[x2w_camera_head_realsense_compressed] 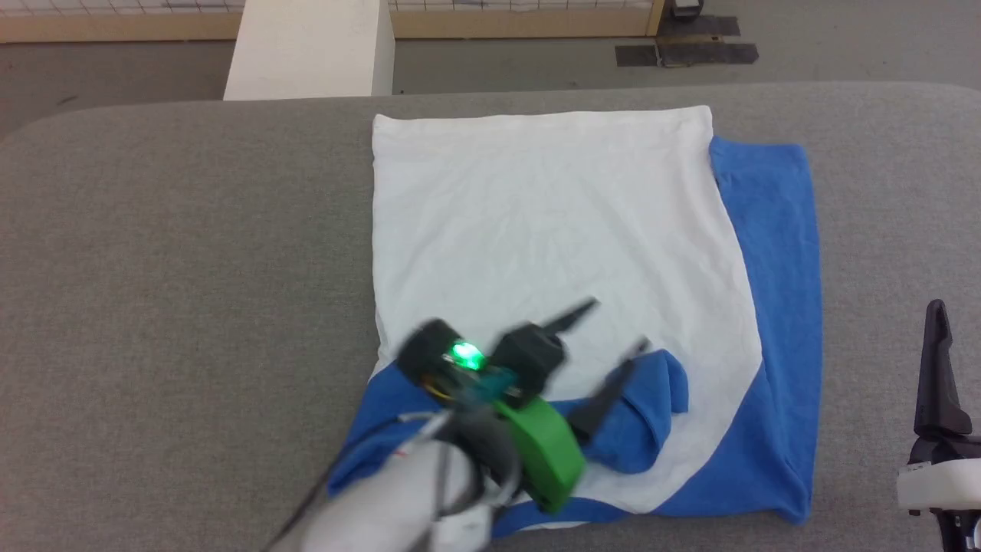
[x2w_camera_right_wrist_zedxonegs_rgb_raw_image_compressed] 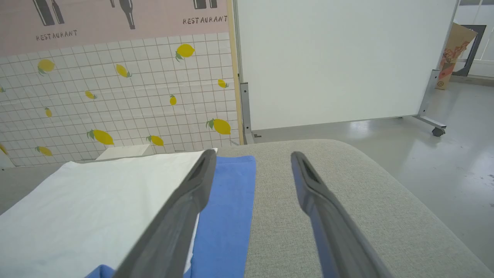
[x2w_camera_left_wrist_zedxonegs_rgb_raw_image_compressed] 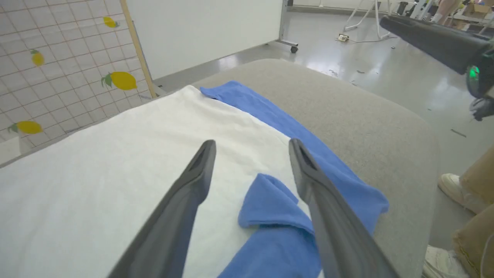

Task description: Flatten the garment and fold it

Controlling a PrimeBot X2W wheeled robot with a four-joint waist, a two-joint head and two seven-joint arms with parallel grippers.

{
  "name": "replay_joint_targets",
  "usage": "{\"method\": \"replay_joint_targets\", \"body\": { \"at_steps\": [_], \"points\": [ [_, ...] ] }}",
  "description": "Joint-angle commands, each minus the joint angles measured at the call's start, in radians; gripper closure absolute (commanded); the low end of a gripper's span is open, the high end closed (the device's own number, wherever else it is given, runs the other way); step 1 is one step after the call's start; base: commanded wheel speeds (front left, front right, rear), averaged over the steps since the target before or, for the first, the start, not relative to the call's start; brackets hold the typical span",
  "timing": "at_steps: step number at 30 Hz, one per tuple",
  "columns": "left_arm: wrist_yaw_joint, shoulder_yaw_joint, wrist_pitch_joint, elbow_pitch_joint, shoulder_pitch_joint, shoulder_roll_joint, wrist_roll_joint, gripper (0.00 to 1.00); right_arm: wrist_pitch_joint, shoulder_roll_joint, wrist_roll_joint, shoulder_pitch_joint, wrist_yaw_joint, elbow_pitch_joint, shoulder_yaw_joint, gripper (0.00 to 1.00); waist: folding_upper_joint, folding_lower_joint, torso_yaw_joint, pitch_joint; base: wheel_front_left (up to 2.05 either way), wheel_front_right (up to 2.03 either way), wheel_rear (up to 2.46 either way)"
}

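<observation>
The left end effector (x2w_camera_head_realsense_compressed: pixel 615 328) moves with its two dark fingers spread wide and nothing between them, passing quickly high over the near end of the garment (x2w_camera_head_realsense_compressed: pixel 552 230). In the left wrist view the same end effector (x2w_camera_left_wrist_zedxonegs_rgb_raw_image_compressed: pixel 251 143) frames a blue sleeve flap (x2w_camera_left_wrist_zedxonegs_rgb_raw_image_compressed: pixel 270 200) that lies doubled over onto the white body. The flap rests loose on the cloth and neither finger touches it. It looks like a fold laid inward to bring the sleeve within the outline of the body, which would explain why the open fingers pass well above it. The garment lies spread on the grey padded worktop (x2w_camera_head_realsense_compressed: pixel 191 268), white panel flat and nearly free of creases, hem at the far edge and blue shoulders toward the robot. A long blue band (x2w_camera_head_realsense_compressed: pixel 774 291) runs down its right side, lying outside the white panel and not yet folded in. The right end effector (x2w_camera_head_realsense_compressed: pixel 936 326) waits at the lower right, apart from the cloth. In its own wrist view, the right end effector (x2w_camera_right_wrist_zedxonegs_rgb_raw_image_compressed: pixel 253 153) is likewise open and empty, one finger above the blue band and the other above bare worktop. That seems a sensible post for taking that side next. A person's shoe (x2w_camera_left_wrist_zedxonegs_rgb_raw_image_compressed: pixel 453 191) shows on the floor past the worktop's corner.
</observation>
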Motion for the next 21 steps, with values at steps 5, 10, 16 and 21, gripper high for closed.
{"method": "replay_joint_targets", "body": {
  "at_steps": [5,10,16,21],
  "points": [
    [0.17,0.194,-0.081,-0.183,0.092,0.14,-0.026,0.0,0.011,0.001,-0.006,0.025,-0.002,-0.017,-0.003,0.0,-0.0001,0.0,0.011,-0.019,0.0,0.0,0.0],
    [0.318,0.393,-0.218,-0.301,0.258,0.234,-0.056,0.0,0.014,0.001,-0.003,0.035,-0.002,-0.025,-0.004,0.0,-0.0001,0.0,0.017,-0.021,0.0,0.0,0.0],
    [0.432,0.565,-0.267,-0.372,0.469,0.267,-0.023,0.0,0.014,0.001,0.011,0.048,-0.002,-0.026,-0.005,0.0,-0.0001,0.0,0.028,-0.013,0.0,0.0,0.0],
    [0.419,0.659,-0.269,-0.407,0.612,0.194,0.044,0.0,0.007,0.001,0.02,0.055,-0.002,-0.008,0.003,0.0,-0.0001,0.0,0.038,-0.01,0.0,0.0,0.0]
  ]
}}
